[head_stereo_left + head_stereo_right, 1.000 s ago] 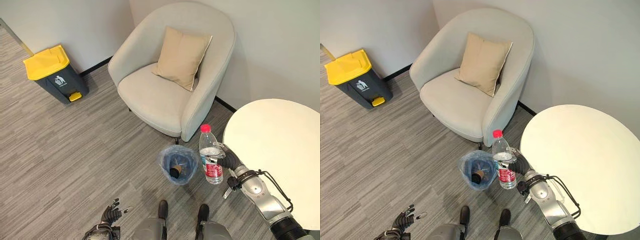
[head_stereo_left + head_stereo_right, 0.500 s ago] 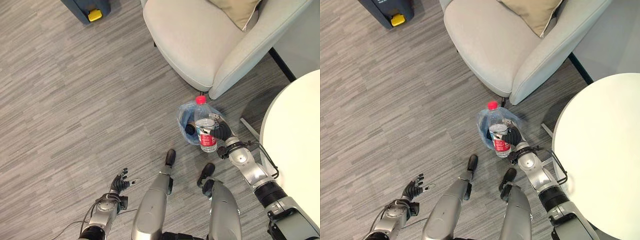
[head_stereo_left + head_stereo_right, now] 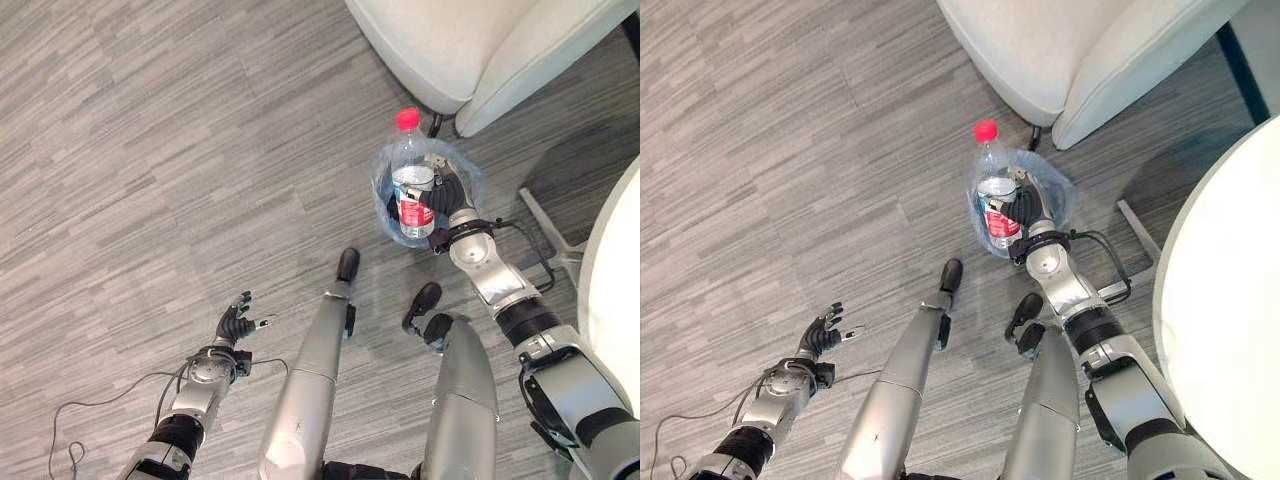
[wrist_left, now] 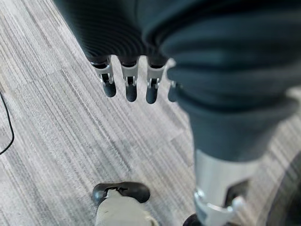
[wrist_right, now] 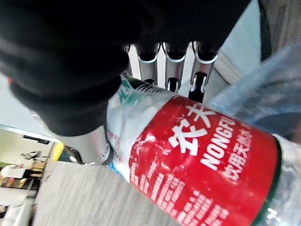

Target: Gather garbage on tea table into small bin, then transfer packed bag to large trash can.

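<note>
The right hand (image 3: 443, 196) is reaching forward with fingers curling in a grasp. The left hand (image 3: 234, 325) is hanging low, fingers spreading loosely

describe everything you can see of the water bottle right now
The water bottle is clear plastic with a red cap and a red and white label round its middle. It stands roughly upright, gripped at the label by the right hand, whose fingers curl round it. It is held over the small bin lined with a blue bag, on the floor just before the armchair.

The right hand (image 3: 443, 193) grips an upright bottle (image 3: 413, 180) over the bagged bin (image 3: 468, 180) on the floor (image 3: 150, 150), by the armchair (image 3: 490, 45). The left hand (image 3: 235, 325) hangs spread.
</note>
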Available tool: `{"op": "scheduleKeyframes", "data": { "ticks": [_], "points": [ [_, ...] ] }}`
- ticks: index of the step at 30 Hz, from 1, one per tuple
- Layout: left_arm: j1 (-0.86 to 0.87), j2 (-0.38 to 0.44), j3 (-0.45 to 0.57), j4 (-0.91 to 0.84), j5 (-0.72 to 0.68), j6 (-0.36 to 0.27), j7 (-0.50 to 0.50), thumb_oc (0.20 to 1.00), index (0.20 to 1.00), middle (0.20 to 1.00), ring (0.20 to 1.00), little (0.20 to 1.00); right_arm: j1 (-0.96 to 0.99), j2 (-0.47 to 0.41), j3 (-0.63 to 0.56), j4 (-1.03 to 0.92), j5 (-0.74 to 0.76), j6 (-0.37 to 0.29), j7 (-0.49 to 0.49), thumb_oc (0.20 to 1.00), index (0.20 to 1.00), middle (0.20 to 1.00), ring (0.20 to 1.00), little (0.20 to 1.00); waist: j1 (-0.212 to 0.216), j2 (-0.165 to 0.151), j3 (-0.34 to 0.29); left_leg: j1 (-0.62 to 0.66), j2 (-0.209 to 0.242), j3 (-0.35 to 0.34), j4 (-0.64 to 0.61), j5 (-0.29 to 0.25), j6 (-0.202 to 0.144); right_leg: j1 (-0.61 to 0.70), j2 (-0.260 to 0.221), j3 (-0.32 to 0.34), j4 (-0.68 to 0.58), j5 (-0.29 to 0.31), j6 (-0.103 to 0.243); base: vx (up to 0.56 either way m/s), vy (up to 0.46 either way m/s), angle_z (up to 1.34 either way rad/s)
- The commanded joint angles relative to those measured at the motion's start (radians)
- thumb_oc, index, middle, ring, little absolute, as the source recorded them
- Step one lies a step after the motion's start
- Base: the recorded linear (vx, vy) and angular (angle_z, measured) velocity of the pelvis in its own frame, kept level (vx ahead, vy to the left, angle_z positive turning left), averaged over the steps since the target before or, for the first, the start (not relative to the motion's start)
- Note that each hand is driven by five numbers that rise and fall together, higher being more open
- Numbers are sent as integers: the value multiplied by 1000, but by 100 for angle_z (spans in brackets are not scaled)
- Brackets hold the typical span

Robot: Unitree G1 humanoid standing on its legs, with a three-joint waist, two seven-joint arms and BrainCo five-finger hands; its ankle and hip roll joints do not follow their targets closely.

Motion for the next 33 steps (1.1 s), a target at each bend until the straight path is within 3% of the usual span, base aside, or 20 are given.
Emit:
{"op": "scheduleKeyframes", "data": {
  "ticks": [1,6,10,11,12,13,18,24,33],
  "points": [
    [53,12,-30,9,-41,-31,10,1000,1000,1000,1000,1000,18,-39,8,1,33,-22,-48,200,200,200,200,200,12,10,-104,0,-18,23,152,-196,26,-46,26,83,-113,29,79,-1,-15,9],
    [39,35,-57,-24,-67,-48,20,1000,1000,1000,1000,1000,-137,-90,47,150,56,-12,-82,200,200,200,200,200,26,17,-116,-149,-20,20,226,-193,24,-206,-6,117,-11,16,78,6,3,8],
    [35,41,-83,-35,-68,-52,23,1000,1000,1000,1000,1000,-230,-109,92,237,64,-1,-93,200,200,200,200,200,41,14,-129,-182,-26,19,219,-182,23,-238,-9,116,0,18,74,-2,-7,6],
    [34,41,-82,-35,-68,-52,23,1000,1000,1000,1000,1000,-232,-109,93,239,65,-2,-93,260,260,260,260,260,40,15,-128,-183,-26,18,219,-182,23,-238,-9,116,0,18,74,-14,2,5],
    [28,42,-95,-41,-72,-55,23,1000,1000,1000,1000,1000,-264,-114,103,282,84,-5,-99,865,865,865,865,865,50,20,-133,-184,-32,14,205,-176,23,-239,-11,111,-10,20,76,-12,-5,4],
    [26,42,-99,-41,-76,-57,23,1000,1000,1000,1000,1000,-277,-115,97,307,102,-5,-103,1000,1000,1000,1000,1000,55,23,-137,-185,-34,10,199,-172,23,-241,-14,109,-12,20,78,-17,-5,5],
    [14,39,-106,-38,-70,-51,24,1000,1000,1000,1000,1000,-244,-109,85,364,130,1,-96,1000,1000,1000,1000,1000,60,29,-153,-179,-43,0,171,-164,23,-230,-16,98,-25,18,82,-3,-13,11],
    [24,27,-89,-27,-60,-48,27,1000,1000,1000,1000,1000,-195,-98,115,338,66,10,-83,1000,1000,1000,1000,1000,47,14,-168,-165,-36,3,150,-165,24,-216,2,98,-44,23,83,1,-7,0],
    [38,15,-51,-10,-30,-50,29,1000,1000,1000,1000,1000,-114,-147,213,166,-183,19,-62,1000,1000,1000,1000,1000,17,-11,-166,-109,-11,6,89,-158,17,-168,21,91,-105,37,96,-7,-21,-6]
  ]
}}
